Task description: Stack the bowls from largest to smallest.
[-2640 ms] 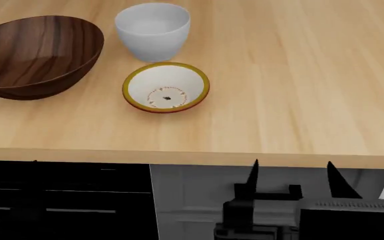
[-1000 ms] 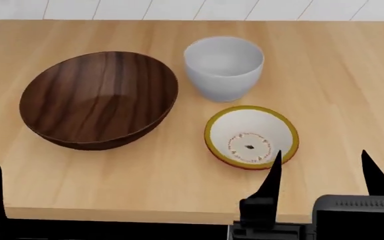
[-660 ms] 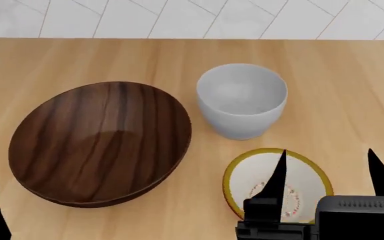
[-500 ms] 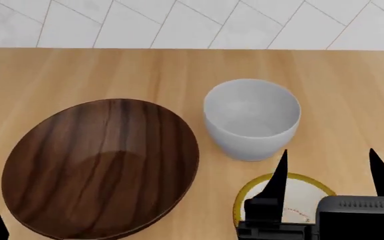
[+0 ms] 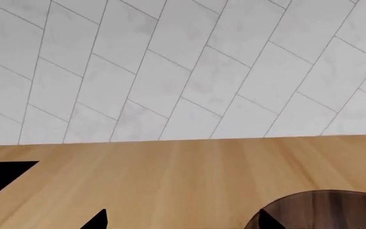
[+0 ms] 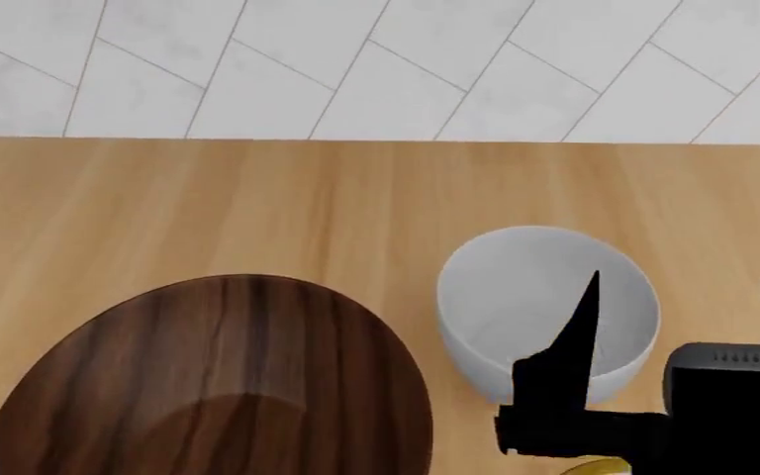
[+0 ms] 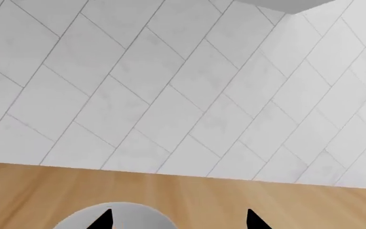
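Tool [image 6: 677,317] on my right arm hangs with its two dark prongs spread wide and nothing between them, just on my side of the deep plain white round bowl [image 6: 538,297]; in the right wrist view the same prongs frame that bowl's pale rim [image 7: 122,217], so I judge I am lining up on it; the left tool [image 5: 183,222] shows two dark tips well apart, spread and empty, with the large dark brown wood-grain bowl [image 5: 326,210] just beside one tip.

On the light wooden table [image 6: 222,208] the wood-grain bowl [image 6: 222,386] sits at my left, near the white bowl but apart from it; both stand upright and hold nothing; a sliver of yellow-brown rim of the small shallow bowl [image 6: 605,465] peeks out below my right tool, the rest hidden; a white tiled wall [image 6: 353,69] backs the table.

Nothing is stacked yet; the brown bowl is the largest, so I take it as the base; the deep white one should go into it first, which would explain my right tool's place; a grip on its rim seems the sensible hold.
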Motion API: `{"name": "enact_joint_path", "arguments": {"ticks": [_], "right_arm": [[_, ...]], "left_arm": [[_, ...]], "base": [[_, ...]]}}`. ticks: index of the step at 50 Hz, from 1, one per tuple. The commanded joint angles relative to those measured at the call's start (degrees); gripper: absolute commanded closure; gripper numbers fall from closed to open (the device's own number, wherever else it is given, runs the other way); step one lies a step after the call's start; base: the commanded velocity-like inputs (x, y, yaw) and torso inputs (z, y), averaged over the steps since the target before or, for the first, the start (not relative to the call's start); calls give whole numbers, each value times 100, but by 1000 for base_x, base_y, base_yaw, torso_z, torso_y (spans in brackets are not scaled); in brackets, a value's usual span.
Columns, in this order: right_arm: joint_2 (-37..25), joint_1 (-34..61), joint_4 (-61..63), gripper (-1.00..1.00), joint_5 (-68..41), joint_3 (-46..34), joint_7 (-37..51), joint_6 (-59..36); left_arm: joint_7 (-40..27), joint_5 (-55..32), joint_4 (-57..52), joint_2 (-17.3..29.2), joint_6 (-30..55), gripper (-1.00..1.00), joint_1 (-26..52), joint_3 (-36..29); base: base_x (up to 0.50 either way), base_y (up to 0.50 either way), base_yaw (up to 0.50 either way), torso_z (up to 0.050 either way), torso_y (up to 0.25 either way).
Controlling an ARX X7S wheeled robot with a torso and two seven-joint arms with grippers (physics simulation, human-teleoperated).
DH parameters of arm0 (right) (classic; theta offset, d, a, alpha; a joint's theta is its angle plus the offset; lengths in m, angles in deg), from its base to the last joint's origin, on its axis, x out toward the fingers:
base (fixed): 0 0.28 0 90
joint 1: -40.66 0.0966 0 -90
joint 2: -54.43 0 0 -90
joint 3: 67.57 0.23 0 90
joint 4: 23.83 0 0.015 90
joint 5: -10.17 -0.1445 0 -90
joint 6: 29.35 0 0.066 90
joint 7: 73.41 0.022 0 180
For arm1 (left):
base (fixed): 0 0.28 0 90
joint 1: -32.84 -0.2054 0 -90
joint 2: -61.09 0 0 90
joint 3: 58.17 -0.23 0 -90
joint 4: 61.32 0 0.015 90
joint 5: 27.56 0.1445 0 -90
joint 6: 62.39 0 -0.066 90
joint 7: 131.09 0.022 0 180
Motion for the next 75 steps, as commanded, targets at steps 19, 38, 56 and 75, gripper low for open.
{"name": "enact_joint_path", "arguments": {"ticks": [19, 38, 56, 75], "right_arm": [[-1464, 4669, -5995, -100, -3677, -1654, 994, -1357], [-1120, 5425, -7766, -100, -3206, -2987, -295, -1175], [-1079, 5069, -8156, -100, -3112, -3168, -535, -725], [-990, 4983, -8696, -100, -2942, -3391, -892, -401]], "left_arm": [[-223, -849, -46, 166, 63, -100, 64, 494], [-444, -1172, -46, 334, 20, -100, 104, 618], [-255, -858, 4, 348, -150, -100, -26, 559], [-300, -806, 6, 389, -224, -100, -80, 517]], "base": [[0, 0, 0, 0, 0], [0, 0, 0, 0, 0], [0, 0, 0, 0, 0], [0, 0, 0, 0, 0]]}}
